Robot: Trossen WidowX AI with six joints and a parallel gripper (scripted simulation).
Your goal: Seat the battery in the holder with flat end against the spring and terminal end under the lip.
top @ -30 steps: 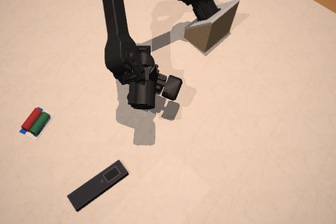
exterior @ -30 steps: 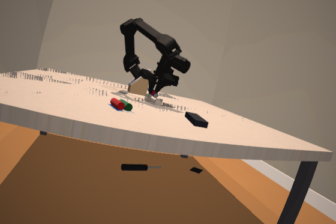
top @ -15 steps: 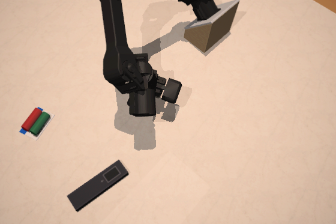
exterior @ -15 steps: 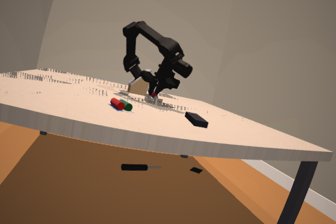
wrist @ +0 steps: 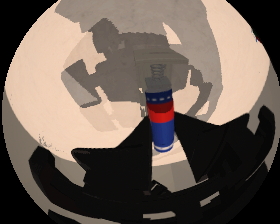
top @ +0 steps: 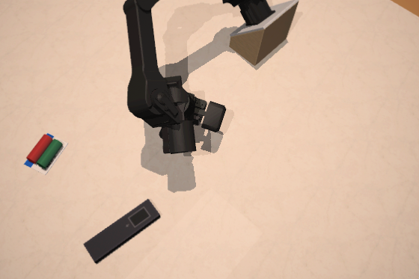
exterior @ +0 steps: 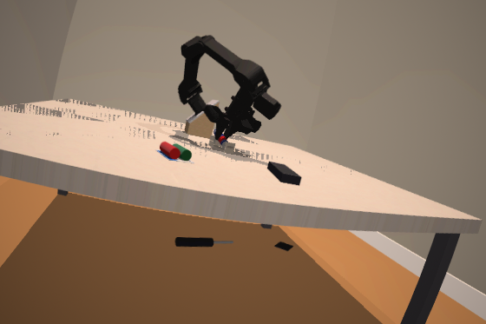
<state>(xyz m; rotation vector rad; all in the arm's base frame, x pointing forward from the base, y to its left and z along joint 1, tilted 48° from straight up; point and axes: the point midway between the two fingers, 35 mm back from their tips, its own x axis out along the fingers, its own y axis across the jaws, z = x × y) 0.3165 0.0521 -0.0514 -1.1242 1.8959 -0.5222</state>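
Fingers pinching battery point(wrist: 160, 117) low over worktop point(top: 299, 168), long axis running 6 to 12 o'clock in wrist view, spring point(wrist: 159, 72) of holder point(wrist: 164, 66) just beyond at 12 o'clock.

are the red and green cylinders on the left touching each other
Touching. The top view shows the red cylinder and green cylinder lying side by side with no gap along their length.

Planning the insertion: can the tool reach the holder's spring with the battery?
Probably yes: the tool grips the blue-and-red cylindrical battery, and nothing lies between it and the coiled spring.
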